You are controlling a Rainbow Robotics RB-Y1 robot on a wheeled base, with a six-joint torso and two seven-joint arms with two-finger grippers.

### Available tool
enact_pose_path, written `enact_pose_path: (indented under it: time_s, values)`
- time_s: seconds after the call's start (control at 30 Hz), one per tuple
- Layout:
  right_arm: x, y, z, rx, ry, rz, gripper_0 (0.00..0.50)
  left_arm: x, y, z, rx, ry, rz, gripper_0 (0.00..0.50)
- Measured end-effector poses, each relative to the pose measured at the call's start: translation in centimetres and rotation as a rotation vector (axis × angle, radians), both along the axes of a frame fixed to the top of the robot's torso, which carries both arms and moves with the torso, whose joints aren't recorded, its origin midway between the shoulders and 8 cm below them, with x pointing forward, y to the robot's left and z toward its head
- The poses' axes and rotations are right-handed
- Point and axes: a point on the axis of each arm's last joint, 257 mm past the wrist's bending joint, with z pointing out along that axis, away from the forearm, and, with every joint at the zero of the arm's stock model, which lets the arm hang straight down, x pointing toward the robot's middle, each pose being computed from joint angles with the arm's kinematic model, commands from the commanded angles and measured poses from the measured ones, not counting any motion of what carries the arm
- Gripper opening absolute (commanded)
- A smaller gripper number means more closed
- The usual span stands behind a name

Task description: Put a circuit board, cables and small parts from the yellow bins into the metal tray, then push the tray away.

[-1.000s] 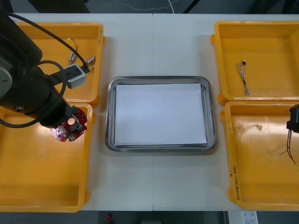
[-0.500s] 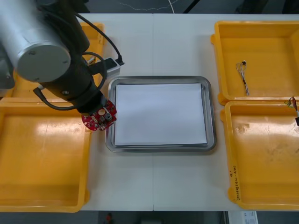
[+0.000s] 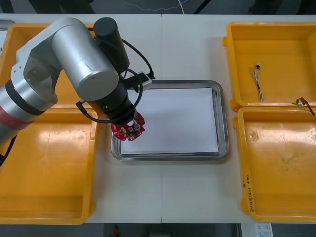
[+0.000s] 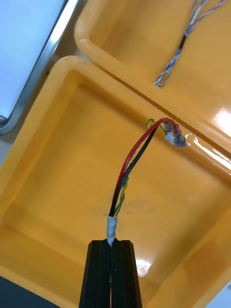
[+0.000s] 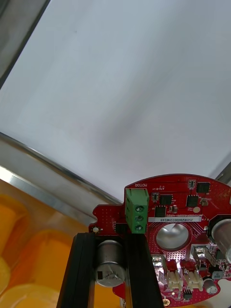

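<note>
Left jaws clench the round red circuit board [image 3: 129, 131] over the near-left corner of the white-lined metal tray [image 3: 224, 118]; released here, it could catch the rim and tip out. Right jaws pinch 1 red-black-yellow cable [image 4: 132, 168] above the counter's near-right yellow bin [image 3: 276, 197].

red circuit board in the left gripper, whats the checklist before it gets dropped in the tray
1. Left gripper shut on the round red circuit board: ok.
2. Board fully inside the shiny metal tray: not ok, it overlaps the tray's left rim.
3. Tray's white inside free where the board goes: ok.
4. Board's height above the tray: cannot tell.
5. Right gripper away from the tray, shut on the red, black and yellow cable over a yellow bin: ok.
</note>
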Motion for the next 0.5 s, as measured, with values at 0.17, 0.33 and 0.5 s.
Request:
enact_pose_path:
  time_s: [0.17,0.33,0.5]
  values:
    - [-0.4,0.9,0.1,-0.012,0.003,0.039,0.0,0.3,-0.6,-1.9,0.013,-0.008,-0.018,0.0]
    - [-0.6,1.5,-0.2,-0.022,0.008,0.061,0.0,0.7,-1.0,-3.1,0.007,-0.013,-0.025,0.0]
    - [-0.8,1.8,-0.3,-0.027,0.008,0.073,0.0,1.0,-1.2,-3.7,-0.01,-0.015,0.012,0.001]
